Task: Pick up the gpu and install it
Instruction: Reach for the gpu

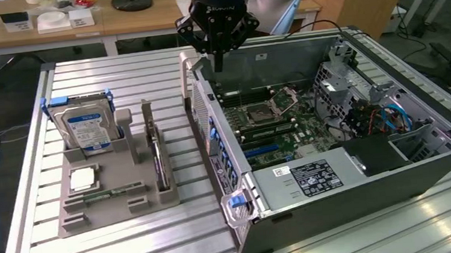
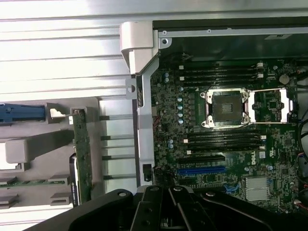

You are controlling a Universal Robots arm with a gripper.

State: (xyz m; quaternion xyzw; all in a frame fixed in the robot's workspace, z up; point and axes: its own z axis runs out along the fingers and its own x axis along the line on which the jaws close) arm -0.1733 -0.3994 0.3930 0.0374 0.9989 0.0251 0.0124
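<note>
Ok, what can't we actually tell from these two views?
- gpu: edge-on in both views, so the card face can't be read; the gray holder hides its lower edge.
- motherboard: in the wrist view, the gripper covers part of it beyond the blue slot.
- power supply label: in the exterior view, the print is too small to read.

Count for you: one gpu (image 1: pixel 158 162), one hard drive (image 1: pixel 87 128), one memory stick (image 1: pixel 114 192), one square silver chip (image 1: pixel 83 179), one grey holder tray (image 1: pixel 96 224). One open PC case (image 1: pixel 423 177): one motherboard (image 2: pixel 166 110), one CPU socket (image 2: pixel 226 108), one blue slot (image 2: pixel 202 170), one power supply (image 1: pixel 314 177).
</note>
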